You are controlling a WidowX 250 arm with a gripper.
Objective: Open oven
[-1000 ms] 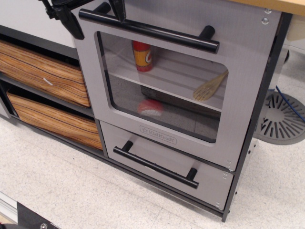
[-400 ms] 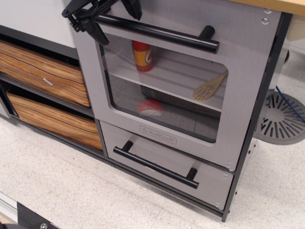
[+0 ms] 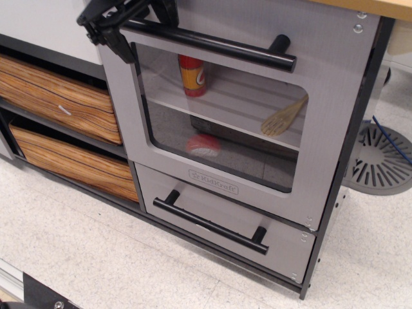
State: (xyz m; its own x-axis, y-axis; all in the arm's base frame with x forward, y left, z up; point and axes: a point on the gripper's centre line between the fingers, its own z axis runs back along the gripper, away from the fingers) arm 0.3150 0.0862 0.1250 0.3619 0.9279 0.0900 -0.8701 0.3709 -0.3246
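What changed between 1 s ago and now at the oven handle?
The gripper dropped from the top-left corner onto the left end of the oven handle, then edged slightly left; its fingers now straddle the bar. It is not clamped. The oven door looks still shut; the drawer and the items inside are unmoved.

- The gripper (image 3: 126, 22) is matte black all over — no coloured markings visible.
- Its fingers (image 3: 118, 42) are slim and angular, tapering to blunt tips.
- Thin black linkage bars join them above — the rest is cut off by the frame's top edge.
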